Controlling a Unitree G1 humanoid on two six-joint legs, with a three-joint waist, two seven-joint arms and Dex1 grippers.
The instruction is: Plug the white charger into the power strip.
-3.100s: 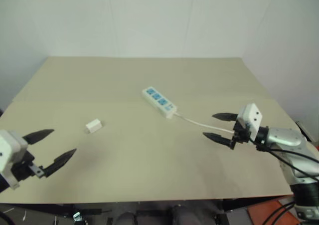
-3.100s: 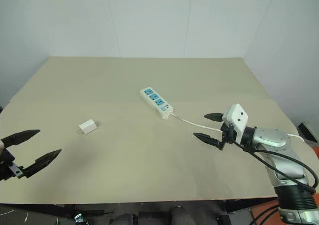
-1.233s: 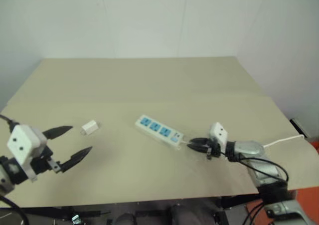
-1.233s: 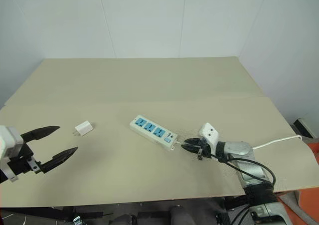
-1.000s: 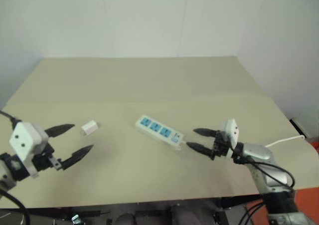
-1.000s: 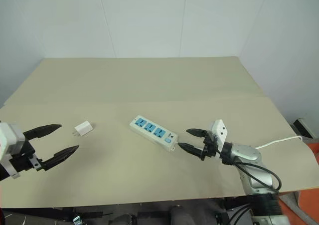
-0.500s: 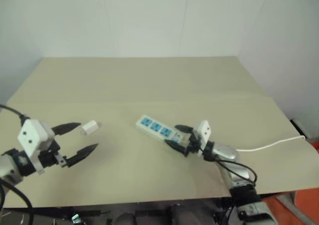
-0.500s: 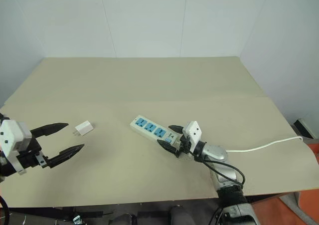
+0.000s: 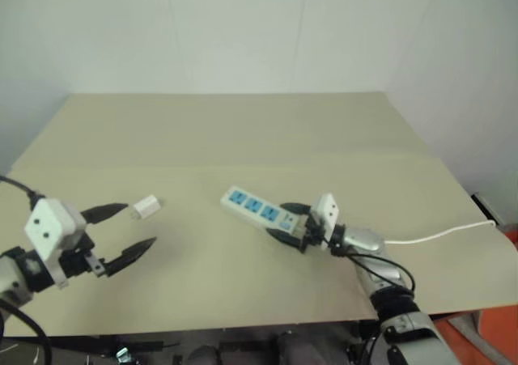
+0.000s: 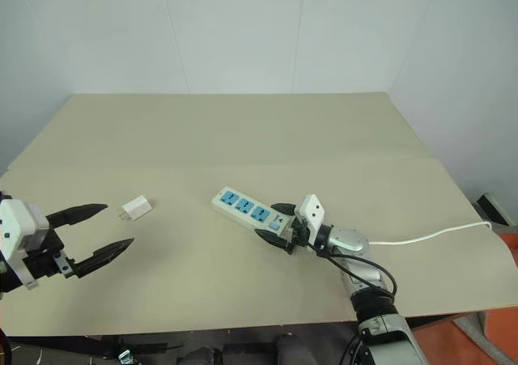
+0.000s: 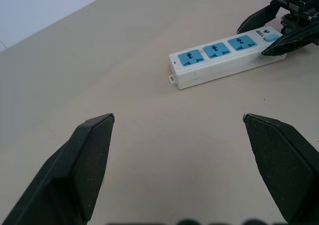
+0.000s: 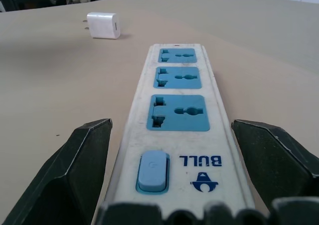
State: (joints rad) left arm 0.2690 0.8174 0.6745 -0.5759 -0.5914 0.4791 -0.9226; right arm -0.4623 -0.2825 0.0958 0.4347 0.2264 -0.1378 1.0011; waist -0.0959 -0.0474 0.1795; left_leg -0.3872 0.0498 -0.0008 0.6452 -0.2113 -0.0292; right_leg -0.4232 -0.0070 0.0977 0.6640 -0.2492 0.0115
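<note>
The power strip (image 9: 255, 210) lies flat mid-table, a white bar with three blue sockets (image 12: 177, 110) and a switch at its cord end. My right gripper (image 9: 279, 222) is open, with one finger on each side of that cord end; I cannot tell whether they touch it. The white charger (image 9: 147, 206) lies on the table to the left, also visible beyond the strip as a small white charger block (image 12: 102, 25). Just short of the charger, my left gripper (image 9: 139, 225) hovers open and empty. The left wrist view shows the strip (image 11: 227, 58) and the right gripper (image 11: 271, 28) past my left gripper (image 11: 177, 117).
The beige table (image 9: 243, 130) stands against white walls, with bare surface behind the strip. The strip's thin white cord (image 9: 437, 235) runs right, past the table's right edge.
My right gripper has moved left along the cord to the strip's switch end and now straddles it, still open. The left gripper has shifted a little to the right.
</note>
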